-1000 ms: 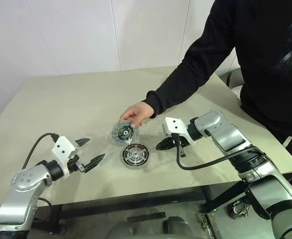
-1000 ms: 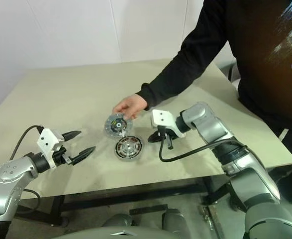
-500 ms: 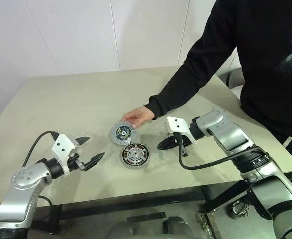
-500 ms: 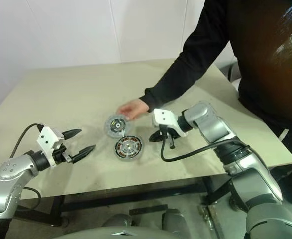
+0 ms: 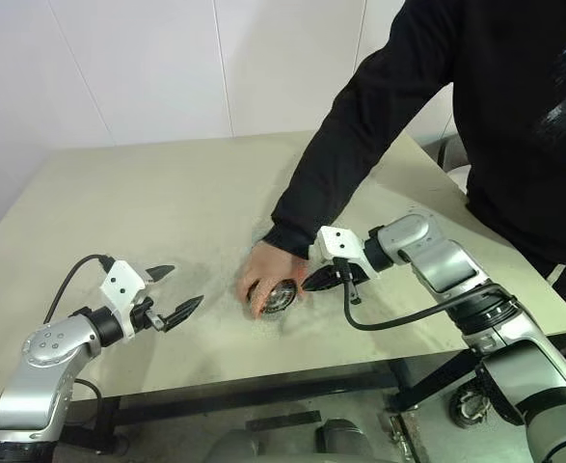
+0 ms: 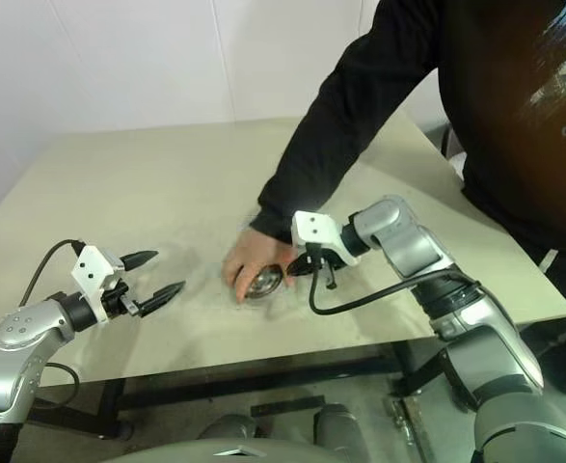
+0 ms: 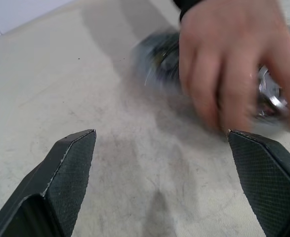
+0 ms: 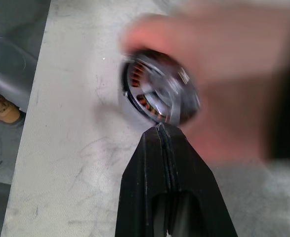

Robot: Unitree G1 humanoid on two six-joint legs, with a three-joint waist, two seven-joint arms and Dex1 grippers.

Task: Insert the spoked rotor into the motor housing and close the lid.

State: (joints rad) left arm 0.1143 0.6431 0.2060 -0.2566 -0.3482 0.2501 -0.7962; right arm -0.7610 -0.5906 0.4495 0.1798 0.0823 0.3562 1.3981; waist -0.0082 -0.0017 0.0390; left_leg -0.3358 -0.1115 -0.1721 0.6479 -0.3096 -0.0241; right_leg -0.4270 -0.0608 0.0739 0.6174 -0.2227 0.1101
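At the middle of the worktop [image 5: 119, 193], the motor housing [image 5: 276, 295] is covered by a person's hand [image 5: 266, 269], copper windings and a silver rim being glimpsed beneath it in the right wrist view. The right gripper [image 5: 309, 282] is held just beside the housing with its fingers pressed fully together, nothing between them. The left gripper [image 5: 168, 295] is kept well apart from the housing, on its other side, fingers spread wide and empty. The lid and the spoked rotor cannot be made out around the housing; whether they are under the hand cannot be told. Trouble is easily imagined: should the right gripper be driven toward the housing now, the hand could be struck or pinched, and the housing knocked askew. Compared with a second ago, the hand has been brought down from the grey disc beyond the housing onto the housing itself, and that disc is seen blurred beside the hand in the left wrist view.
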